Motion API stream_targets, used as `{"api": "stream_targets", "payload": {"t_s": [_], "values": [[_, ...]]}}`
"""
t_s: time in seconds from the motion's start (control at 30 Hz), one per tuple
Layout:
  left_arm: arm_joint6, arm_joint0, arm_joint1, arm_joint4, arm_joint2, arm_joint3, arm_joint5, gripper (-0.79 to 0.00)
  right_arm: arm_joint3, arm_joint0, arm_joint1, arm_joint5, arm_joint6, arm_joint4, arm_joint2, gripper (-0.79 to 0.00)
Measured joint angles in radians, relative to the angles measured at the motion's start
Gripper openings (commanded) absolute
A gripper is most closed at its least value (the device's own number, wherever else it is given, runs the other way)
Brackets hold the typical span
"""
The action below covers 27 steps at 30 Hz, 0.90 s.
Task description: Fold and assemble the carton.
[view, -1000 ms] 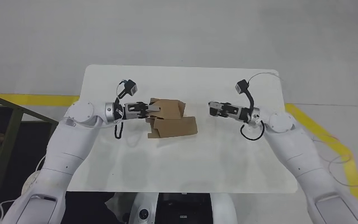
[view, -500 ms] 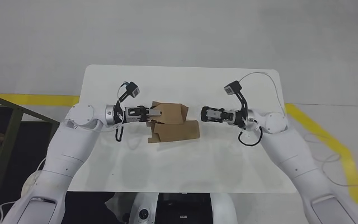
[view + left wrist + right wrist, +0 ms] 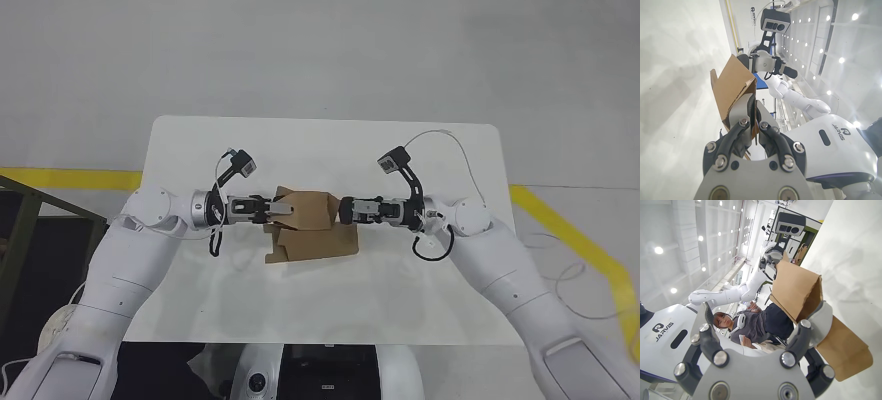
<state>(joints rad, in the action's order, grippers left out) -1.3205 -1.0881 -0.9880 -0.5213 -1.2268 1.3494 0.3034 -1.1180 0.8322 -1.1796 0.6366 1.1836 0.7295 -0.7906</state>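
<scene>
The brown carton [image 3: 310,222] sits partly folded at the middle of the white table [image 3: 420,290], with a flap hanging toward the front. My left gripper [image 3: 283,207] is at its left end, shut on the edge of a cardboard panel [image 3: 753,111]. My right gripper [image 3: 345,211] is at the carton's right end and stands open. In the right wrist view one finger [image 3: 821,317] lies against the carton's wall [image 3: 797,289] and the other finger [image 3: 706,313] is far off it. The left gripper [image 3: 772,260] shows behind the carton.
Bare tabletop lies on every side of the carton, widest at the left and the right. A dark green frame [image 3: 20,200] stands off the table's left edge.
My right arm has come leftward across the table to the carton's right end. The left gripper has shifted slightly right with the carton, which has closed up a little.
</scene>
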Motion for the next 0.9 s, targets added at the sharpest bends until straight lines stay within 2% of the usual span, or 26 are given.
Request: {"api": "stream_targets", "payload": {"t_s": [0.63,0.9], "values": [[0.008,0.003,0.002,-0.011,-0.005,-0.001,-0.005,-0.785,-0.030,-0.008,0.003,0.008,-0.008,-0.005,0.024,0.000],[-0.030,-0.005,0.005,-0.038,-0.017,0.020,0.007,-0.785,0.005,-0.028,-0.011,0.002,-0.002,0.030,0.053,-0.037]]}}
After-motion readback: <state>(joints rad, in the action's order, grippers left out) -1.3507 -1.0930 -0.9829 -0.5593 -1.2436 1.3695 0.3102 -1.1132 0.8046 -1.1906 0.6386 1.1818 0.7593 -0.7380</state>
